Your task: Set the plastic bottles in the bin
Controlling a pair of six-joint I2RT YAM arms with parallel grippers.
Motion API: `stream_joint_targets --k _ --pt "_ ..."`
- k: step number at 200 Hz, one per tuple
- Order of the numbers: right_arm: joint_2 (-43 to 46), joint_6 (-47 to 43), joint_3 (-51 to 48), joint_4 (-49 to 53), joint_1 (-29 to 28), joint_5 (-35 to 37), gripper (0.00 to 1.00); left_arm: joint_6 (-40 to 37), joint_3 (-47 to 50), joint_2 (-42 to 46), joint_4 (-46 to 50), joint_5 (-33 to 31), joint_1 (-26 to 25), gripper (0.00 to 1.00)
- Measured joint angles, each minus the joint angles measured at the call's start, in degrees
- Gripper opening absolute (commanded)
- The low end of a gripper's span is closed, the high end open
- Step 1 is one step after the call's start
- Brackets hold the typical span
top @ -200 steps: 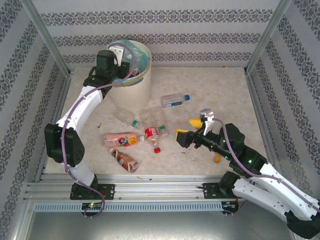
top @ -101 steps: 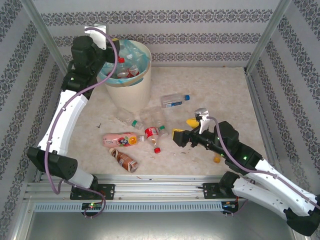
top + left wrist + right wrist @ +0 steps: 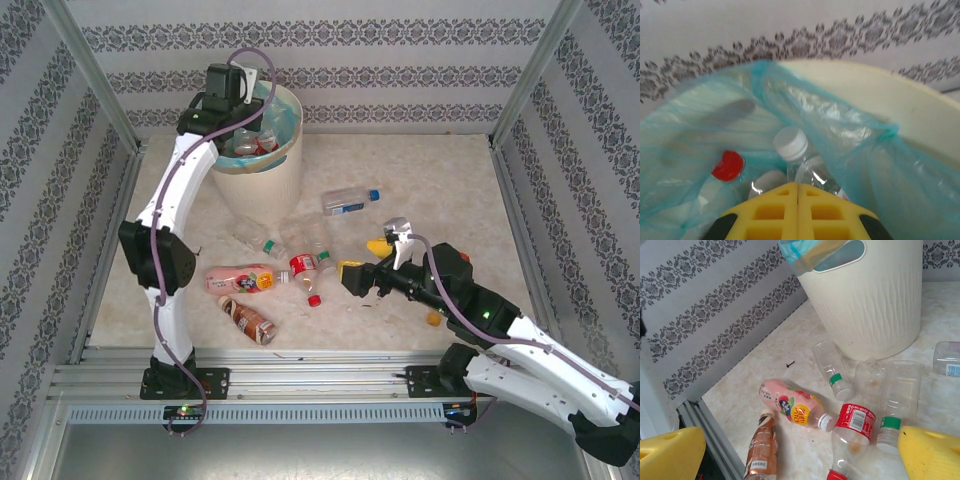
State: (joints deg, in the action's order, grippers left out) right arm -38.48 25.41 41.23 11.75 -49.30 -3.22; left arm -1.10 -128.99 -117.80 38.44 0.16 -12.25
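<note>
- Hovering wide open and empty, right gripper [image 3: 366, 258] faces the red-label bottle [image 3: 854, 424], lying near the bin [image 3: 875, 305].
- Over the bin, left gripper [image 3: 798, 212] is pinched shut, empty.
- Bottle looks light, crushable, slick: grab mid-body.

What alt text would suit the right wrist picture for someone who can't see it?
Several plastic bottles lie scattered on a pale table before a cream bin with a turquoise liner. The right gripper, open, shows yellow fingers in the bottom corners.

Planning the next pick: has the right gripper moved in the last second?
Yes. The right gripper slid left, closer to the red-label bottle.
</note>
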Motion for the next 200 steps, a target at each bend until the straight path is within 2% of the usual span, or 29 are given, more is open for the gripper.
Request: stream_joint_targets --k 41,140,183,200 --pt "0.7 0.0 0.0 0.0 0.0 0.6 0.98 0.7 -2.8 -1.0 5.9 0.0 0.0 0.00" --pt "0.5 0.2 0.0 0.0 -0.1 0.7 0.98 2.3 -0.5 0.1 6.0 0.5 3.6 0.00" --pt "-0.3 0.2 0.0 0.0 -0.5 0.9 0.98 3.3 -0.9 -0.5 10.1 0.7 5.3 0.00" --pt "-1.0 0.2 0.1 0.0 -0.7 1.0 0.98 3.8 -2.8 -0.7 11.7 1.0 5.2 0.03"
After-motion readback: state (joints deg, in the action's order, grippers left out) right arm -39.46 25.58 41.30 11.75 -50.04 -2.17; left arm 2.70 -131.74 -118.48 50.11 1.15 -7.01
